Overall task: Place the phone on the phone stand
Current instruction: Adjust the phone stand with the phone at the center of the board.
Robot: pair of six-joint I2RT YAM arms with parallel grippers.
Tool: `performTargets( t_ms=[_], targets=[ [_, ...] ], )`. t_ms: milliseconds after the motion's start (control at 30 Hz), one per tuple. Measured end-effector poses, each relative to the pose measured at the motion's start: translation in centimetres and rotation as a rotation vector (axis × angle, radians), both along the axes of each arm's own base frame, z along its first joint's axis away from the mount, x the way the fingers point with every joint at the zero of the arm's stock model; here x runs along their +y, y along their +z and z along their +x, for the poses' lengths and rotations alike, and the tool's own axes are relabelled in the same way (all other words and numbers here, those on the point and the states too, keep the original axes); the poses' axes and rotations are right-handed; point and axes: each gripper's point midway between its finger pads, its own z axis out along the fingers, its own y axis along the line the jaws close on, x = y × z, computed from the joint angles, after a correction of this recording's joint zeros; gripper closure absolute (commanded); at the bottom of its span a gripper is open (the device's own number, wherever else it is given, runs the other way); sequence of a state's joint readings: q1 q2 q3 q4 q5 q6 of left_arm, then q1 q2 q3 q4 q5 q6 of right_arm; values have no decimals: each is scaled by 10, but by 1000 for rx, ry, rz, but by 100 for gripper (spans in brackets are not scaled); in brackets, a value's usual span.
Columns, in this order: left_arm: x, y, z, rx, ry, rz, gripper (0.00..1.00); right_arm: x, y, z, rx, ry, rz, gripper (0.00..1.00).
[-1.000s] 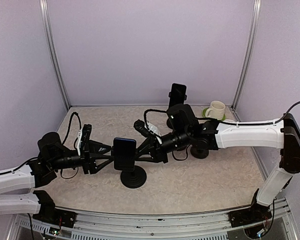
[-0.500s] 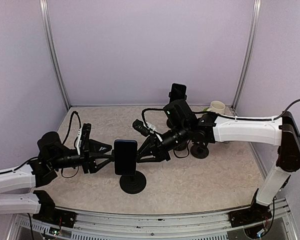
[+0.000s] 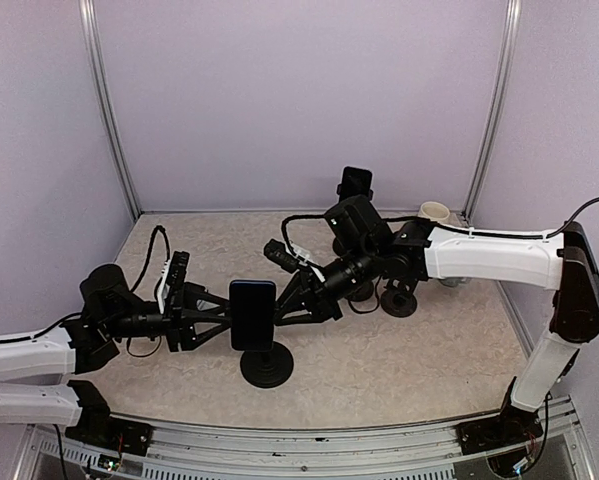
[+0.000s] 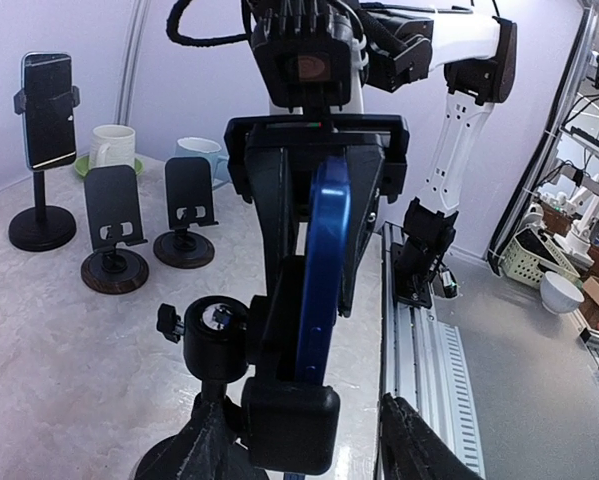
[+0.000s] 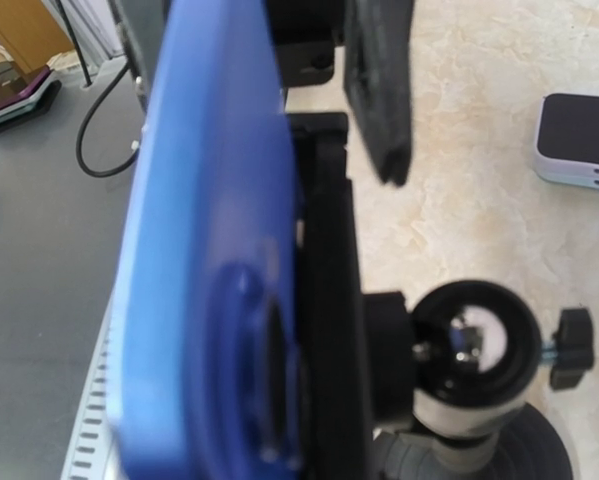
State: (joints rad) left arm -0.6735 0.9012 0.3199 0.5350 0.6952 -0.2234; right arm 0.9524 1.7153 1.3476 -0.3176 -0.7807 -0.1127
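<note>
Right tool pinches phone on stand; left tool half-open opposite, both reaching in horizontally.

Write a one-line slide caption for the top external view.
Right tool holds the blue phone upright on the near phone stand, left tool open beside it; a second phone stands mounted behind.

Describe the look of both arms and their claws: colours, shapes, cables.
The left arm and right arm match: smooth white shells on the long links, with chunky black joints between them. Each ends in a black wrist block, then the left claw and right claw, both black with two long fingers. Thin black cables loop loosely over the wrists. No markings are legible.
</note>
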Motion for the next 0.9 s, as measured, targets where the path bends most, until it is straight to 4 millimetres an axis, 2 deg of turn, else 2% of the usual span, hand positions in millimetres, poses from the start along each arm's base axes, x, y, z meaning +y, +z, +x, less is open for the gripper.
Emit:
performTargets(
  t_ms=[167,733,900],
  targets=[
    [-5,-4,-5,15,-22,8,61,0,0,0,-1,3,-5,88],
    [-8,-7,0,35,-8,0,91,-4,1,0,2,5,-36,88],
    [-8,-8,-3,47,-9,-22,92,-4,1,-1,4,15,-55,89]
  ],
)
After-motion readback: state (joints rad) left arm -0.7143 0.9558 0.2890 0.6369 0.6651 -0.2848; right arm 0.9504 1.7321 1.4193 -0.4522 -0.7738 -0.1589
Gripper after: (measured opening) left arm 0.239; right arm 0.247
